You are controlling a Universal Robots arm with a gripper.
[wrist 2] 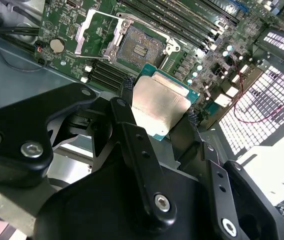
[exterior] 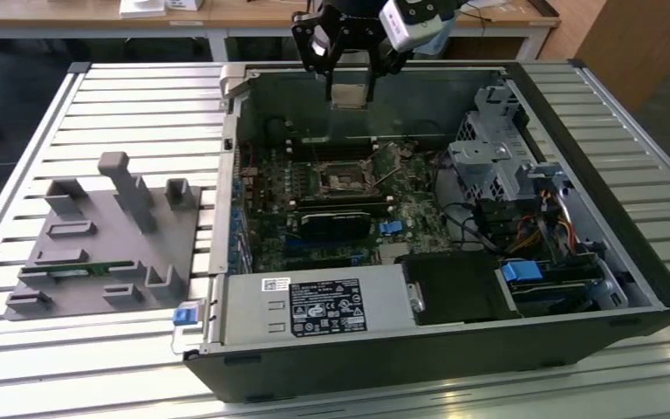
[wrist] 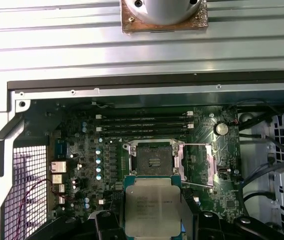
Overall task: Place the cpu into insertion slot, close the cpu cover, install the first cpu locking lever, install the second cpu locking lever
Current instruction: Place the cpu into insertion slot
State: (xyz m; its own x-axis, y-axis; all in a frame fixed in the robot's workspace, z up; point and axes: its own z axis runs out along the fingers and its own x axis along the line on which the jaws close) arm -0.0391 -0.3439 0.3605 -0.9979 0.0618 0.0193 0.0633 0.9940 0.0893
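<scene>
**Silver chip held above an open socket**

Silver-grey and flat, the cpu (wrist 2: 156, 112) sits clamped between the two black fingers (wrist 2: 127, 87) of the gripper (wrist 2: 159, 100). They are closed narrowly on its opposite edges, with its metal top facing the second wrist view. In the exterior view the gripper hangs over the far side of the open computer case (exterior: 428, 358), well above the board.

The insertion slot (wrist: 153, 159) lies bare in the middle of the green board, apart from the chip, just near of the long memory slots (wrist: 146, 120). The cpu cover (wrist 2: 99, 31) is swung open and rests beside the slot, and a thin locking lever (wrist: 197, 185) is unlatched next to it.

The main risk, as I judge it, is alignment. A chip that arrives turned or off-centre would catch a corner on the slot's metal rim, and pressing on could harm the fine contacts in the recess. The hold is only on thin edges, so a knock could tip the chip or let it slip. A finger could also clip the open cover or lever.
</scene>
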